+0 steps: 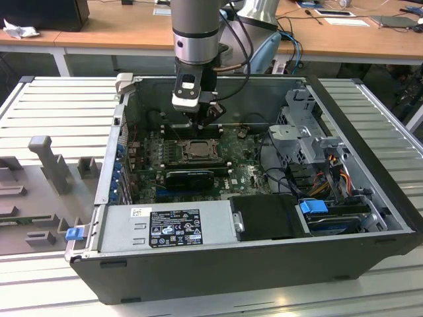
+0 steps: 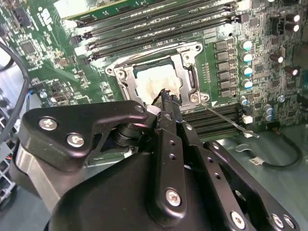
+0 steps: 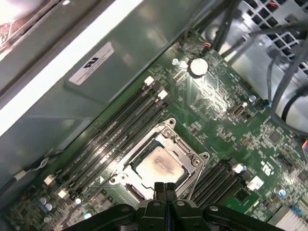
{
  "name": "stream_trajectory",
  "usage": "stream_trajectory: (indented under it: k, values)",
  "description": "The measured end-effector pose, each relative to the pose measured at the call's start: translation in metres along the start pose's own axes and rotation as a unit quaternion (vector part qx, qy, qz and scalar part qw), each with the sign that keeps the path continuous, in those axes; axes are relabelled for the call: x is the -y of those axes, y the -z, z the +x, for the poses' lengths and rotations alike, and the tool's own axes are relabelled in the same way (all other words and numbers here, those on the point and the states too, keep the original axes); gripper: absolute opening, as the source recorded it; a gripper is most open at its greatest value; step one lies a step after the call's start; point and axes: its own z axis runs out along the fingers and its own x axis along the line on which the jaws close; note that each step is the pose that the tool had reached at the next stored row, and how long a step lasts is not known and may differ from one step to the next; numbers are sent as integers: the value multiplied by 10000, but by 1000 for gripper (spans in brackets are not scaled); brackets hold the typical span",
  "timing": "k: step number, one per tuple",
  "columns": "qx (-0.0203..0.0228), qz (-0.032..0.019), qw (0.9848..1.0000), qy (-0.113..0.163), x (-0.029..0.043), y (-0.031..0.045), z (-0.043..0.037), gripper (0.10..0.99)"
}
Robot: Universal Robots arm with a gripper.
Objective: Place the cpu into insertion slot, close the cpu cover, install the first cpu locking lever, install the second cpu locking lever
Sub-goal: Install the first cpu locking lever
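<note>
Closed black claw, nothing seen in its grip, hovers at the near edge of the cpu cover, which lies flat over the silver cpu seated in the insertion slot on the green board, inside an open computer case.

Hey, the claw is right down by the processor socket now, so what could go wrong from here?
1. The claw tips sit at the edge of the cpu cover. A slip inward could scrape the cpu top, which shows through the cover's window.
2. The thin locking lever juts out over the board and looks unlatched. A sideways push might bend it or drag it toward the nearby capacitors.
</note>
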Motion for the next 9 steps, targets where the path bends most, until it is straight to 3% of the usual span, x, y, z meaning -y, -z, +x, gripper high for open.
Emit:
stream_trajectory:
  k: [5,9]
  values:
    - [-10,-17,9994,345,0,0,0,106]
    - [-22,-35,9974,718,0,0,0,106]
